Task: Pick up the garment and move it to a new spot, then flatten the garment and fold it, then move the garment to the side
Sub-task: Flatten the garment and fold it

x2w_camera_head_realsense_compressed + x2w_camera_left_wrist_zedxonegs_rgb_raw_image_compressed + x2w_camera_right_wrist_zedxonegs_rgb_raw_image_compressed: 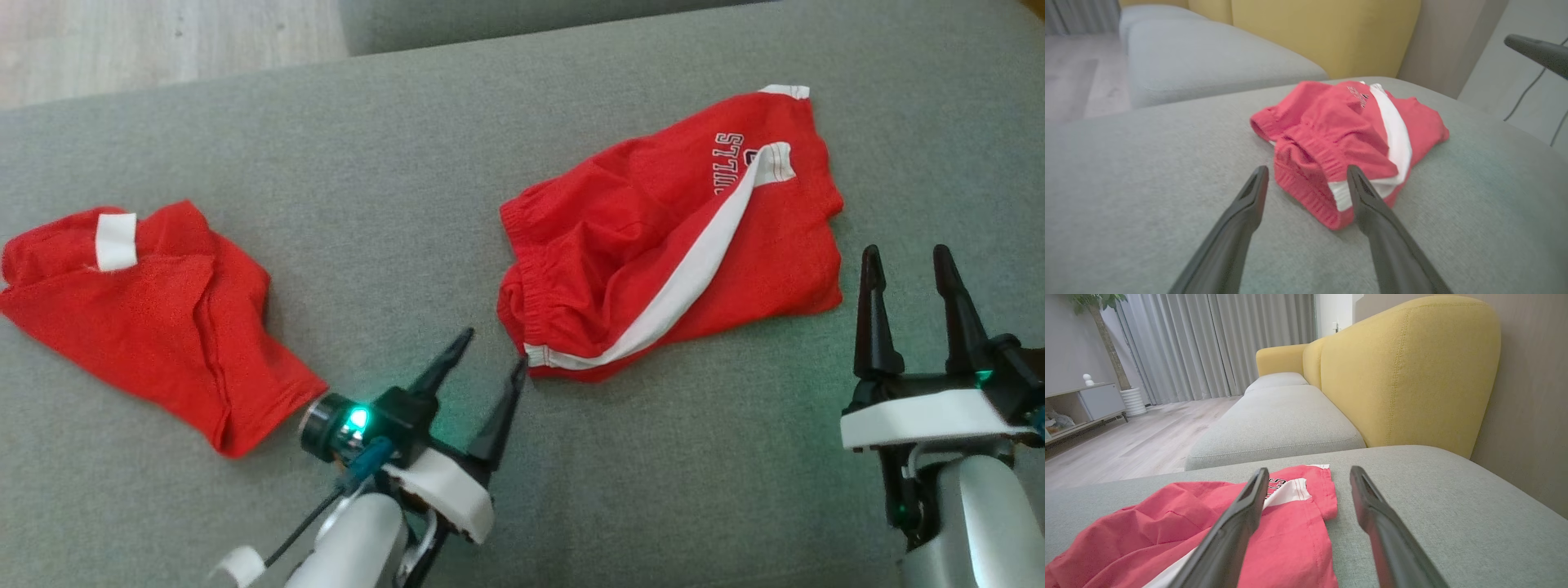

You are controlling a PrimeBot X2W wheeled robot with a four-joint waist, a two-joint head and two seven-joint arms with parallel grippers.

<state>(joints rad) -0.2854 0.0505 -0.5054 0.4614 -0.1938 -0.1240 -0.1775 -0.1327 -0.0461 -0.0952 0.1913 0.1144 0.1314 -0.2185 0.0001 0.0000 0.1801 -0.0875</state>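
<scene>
The garment (pixel 645 237) is a pair of red shorts with a white side stripe and dark lettering. It lies crumpled and partly folded over on the grey cushion (pixel 694 490), right of centre. My left gripper (pixel 494 349) is open just short of the waistband corner, which shows between its fingers in the left wrist view (pixel 1307 169); the garment (pixel 1331 122) lies right ahead. My right gripper (pixel 906 249) is open beside the garment's right hem, apart from it. In the right wrist view the right gripper (pixel 1309 470) points past the garment (pixel 1147 526), whose hem shows between its fingers.
A second red garment (pixel 155 310) with a white patch lies crumpled at the cushion's left. A yellow sofa back (pixel 1404 371) rises beyond the cushion, with another grey seat (pixel 1278 424) and wooden floor (pixel 1126 445) further off. A low cabinet (pixel 1086 404) stands by the curtains.
</scene>
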